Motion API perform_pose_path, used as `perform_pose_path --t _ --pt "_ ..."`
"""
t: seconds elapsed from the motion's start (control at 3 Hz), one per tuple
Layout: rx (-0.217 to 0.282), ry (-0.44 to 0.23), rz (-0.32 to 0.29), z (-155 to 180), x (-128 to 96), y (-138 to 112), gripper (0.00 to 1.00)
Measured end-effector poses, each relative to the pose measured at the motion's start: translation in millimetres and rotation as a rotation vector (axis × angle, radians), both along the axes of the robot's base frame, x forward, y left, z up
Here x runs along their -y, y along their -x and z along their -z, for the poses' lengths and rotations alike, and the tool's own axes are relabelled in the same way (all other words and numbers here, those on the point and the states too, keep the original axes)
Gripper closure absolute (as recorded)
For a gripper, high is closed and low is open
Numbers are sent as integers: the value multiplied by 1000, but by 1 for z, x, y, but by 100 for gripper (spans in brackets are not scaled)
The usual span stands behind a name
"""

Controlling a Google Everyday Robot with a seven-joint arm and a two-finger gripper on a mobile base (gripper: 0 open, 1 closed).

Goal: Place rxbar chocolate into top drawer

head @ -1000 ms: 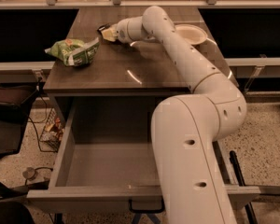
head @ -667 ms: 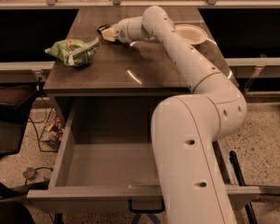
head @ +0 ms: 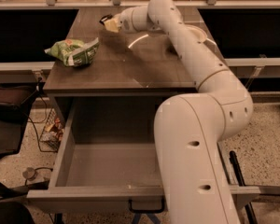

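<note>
My gripper point(head: 107, 22) is over the far middle of the wooden table top point(head: 126, 69), at the end of my white arm, which reaches across from the right. A pale yellow patch and a small dark shape show at its tip. I cannot tell whether the dark shape is the rxbar chocolate; no bar shows anywhere else. The top drawer point(head: 65, 148) is pulled wide open below the table's front edge. Its inside looks empty, and its black handle point(head: 147, 206) is on the front panel.
A green-and-white snack bag point(head: 74, 52) lies on the table's left side. A white dish point(head: 198, 32) sits at the far right, partly behind my arm. My arm's large lower link covers the drawer's right part. Cables and clutter lie on the floor at left.
My gripper has risen a little over the table top, and the yellow patch at its tip has moved with it. The snack bag and the drawer have not moved.
</note>
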State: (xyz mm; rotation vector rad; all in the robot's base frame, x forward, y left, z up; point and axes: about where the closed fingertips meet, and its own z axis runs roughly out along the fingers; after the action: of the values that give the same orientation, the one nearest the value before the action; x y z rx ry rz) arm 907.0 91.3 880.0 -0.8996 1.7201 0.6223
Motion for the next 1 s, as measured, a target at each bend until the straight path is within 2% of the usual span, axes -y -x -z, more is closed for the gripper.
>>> perform_pose_path --t 0.33,1.0 --pt "73 -1 -11 -52 16 5 100" --pt "170 5 -51 -116 27 21 100"
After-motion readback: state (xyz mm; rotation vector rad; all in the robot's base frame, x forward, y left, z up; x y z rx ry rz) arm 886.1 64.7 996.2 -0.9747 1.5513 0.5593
